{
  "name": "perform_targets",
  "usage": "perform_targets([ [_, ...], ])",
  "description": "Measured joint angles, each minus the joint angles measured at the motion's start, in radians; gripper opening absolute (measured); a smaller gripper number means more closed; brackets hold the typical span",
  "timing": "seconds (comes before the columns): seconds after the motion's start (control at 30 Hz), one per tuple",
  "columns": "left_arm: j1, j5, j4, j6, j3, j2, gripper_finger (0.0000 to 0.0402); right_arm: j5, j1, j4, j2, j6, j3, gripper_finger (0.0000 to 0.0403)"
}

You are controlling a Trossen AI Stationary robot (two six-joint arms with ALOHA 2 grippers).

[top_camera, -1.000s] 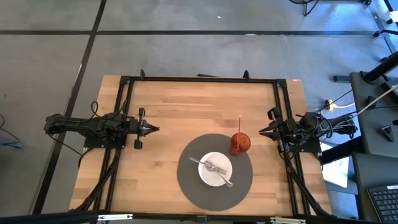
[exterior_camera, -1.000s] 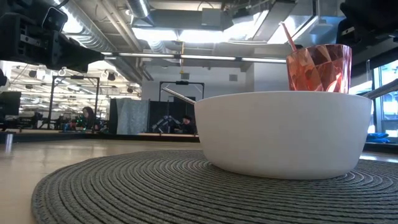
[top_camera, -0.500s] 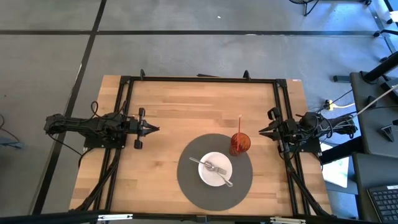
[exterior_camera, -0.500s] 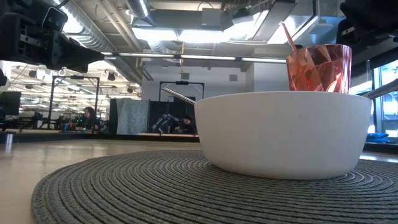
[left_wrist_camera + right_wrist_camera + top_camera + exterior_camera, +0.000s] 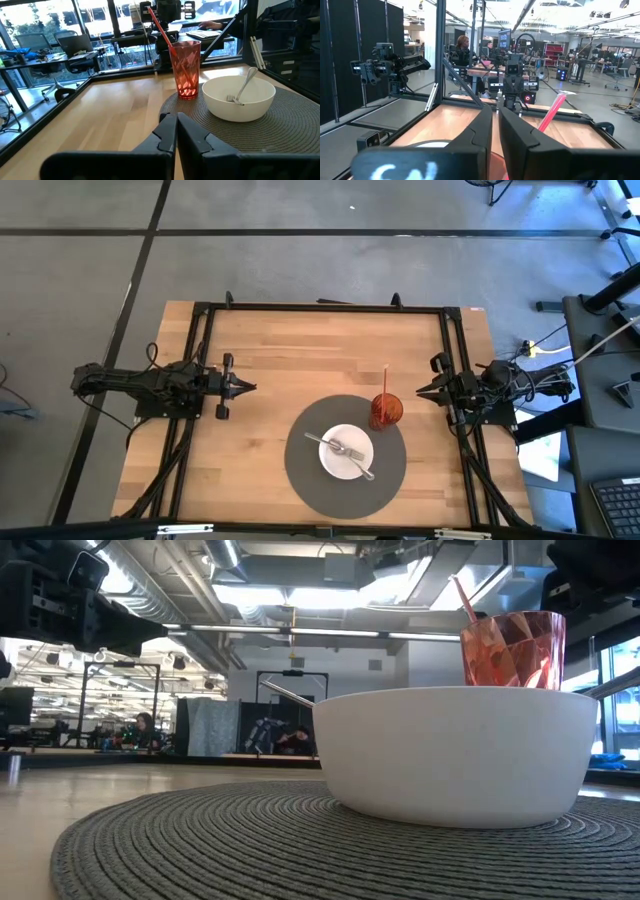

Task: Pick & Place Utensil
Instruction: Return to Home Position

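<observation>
Nothing left to carry. In the bowl (image 5: 333,465) on the mat (image 5: 300,475): two utensils (image 5: 343,449), crossed, handles poking over the rim. Just beside it, also on the mat: the glass (image 5: 386,412), with the straw (image 5: 386,383) standing in it. At the left side of the table (image 5: 280,350): left gripper (image 5: 248,387), jaws pressed together on nothing, pointing inward, well apart from the mat. At the right side: right gripper (image 5: 420,391), likewise closed and empty, near the glass. Looks all but parked. Hardly risks anything, save on the right. Could clip the straw and tip the tall glass by swinging low or inward there. Could also jolt the table with a hard stop and rattle the utensils.
</observation>
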Motion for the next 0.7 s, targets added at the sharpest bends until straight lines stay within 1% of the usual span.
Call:
perform_targets([
  [0.7,0.0,0.0,0.0,0.0,0.0,0.0,0.0008,0.0,0.0,0.0,0.0,0.0,0.0,0.0035],
])
